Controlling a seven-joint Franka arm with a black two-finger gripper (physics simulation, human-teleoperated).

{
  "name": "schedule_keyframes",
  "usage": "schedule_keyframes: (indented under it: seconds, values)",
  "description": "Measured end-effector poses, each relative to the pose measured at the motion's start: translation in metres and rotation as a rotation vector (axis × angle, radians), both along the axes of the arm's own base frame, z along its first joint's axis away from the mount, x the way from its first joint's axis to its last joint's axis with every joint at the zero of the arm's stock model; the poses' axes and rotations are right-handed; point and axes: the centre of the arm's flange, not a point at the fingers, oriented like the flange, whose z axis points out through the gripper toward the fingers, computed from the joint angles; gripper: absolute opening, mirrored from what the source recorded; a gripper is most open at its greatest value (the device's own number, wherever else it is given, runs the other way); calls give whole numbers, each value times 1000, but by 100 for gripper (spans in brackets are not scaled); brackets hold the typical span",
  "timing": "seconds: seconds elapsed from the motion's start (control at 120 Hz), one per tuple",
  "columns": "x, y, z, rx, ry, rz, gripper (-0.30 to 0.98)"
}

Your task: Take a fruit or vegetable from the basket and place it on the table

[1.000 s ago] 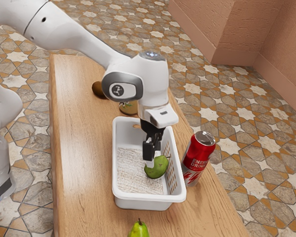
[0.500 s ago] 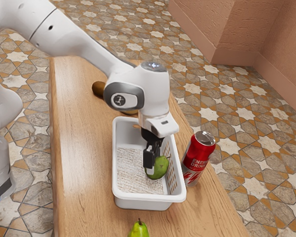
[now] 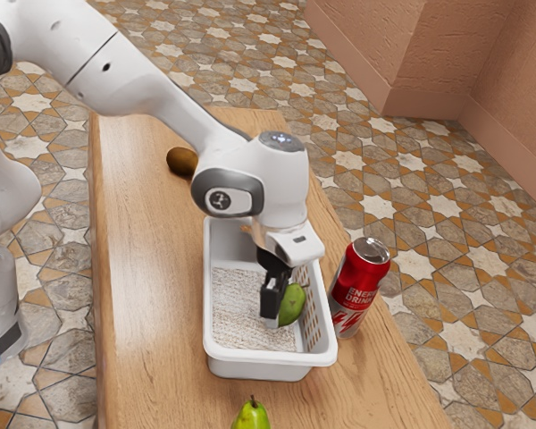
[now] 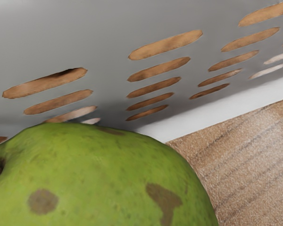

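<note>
Well, my claw (image 3: 276, 313) is down inside the white basket (image 3: 268, 357), right by the green fruit (image 3: 293, 306); whether it is clenched or released, I can't tell. That fruit lies in the basket, close against or just beside my claw. The wrist view adds brown blotches (image 4: 43, 201) on its skin. The basket's slotted wall (image 4: 99, 28) stands between my claw and the red can (image 3: 363, 281). Outside the basket, well apart from my claw, the worktop (image 3: 143, 286) holds a pear (image 3: 251, 416) and a brown fruit (image 3: 181, 161).
</note>
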Motion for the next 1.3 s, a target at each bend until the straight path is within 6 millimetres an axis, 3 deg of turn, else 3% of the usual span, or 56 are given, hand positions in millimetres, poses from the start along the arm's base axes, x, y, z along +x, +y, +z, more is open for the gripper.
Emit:
schedule_keyframes:
  seconds: [0.208, 0.417, 0.483, 0.625, 0.817, 0.917, 1.008, 1.067, 1.208, 1.3]
  values:
    - [2, 0, -3, -5, -9, 11, 40]
    - [4, 0, 0, -9, -26, 29, 31]
    - [3, 4, 13, -23, -36, 39, 30]
    - [1, 39, 38, -50, -16, 100, 28]
    - [-20, 54, 75, -73, 4, 100, 27]
    - [-28, 58, 110, -44, -7, 86, 27]
    - [-38, 43, 146, -3, -2, 49, 28]
    - [-55, 22, 168, 24, 4, 2, 27]
    - [-96, -46, 239, 65, -55, -119, 29]
    - [-110, -101, 250, 98, -55, -202, 29]
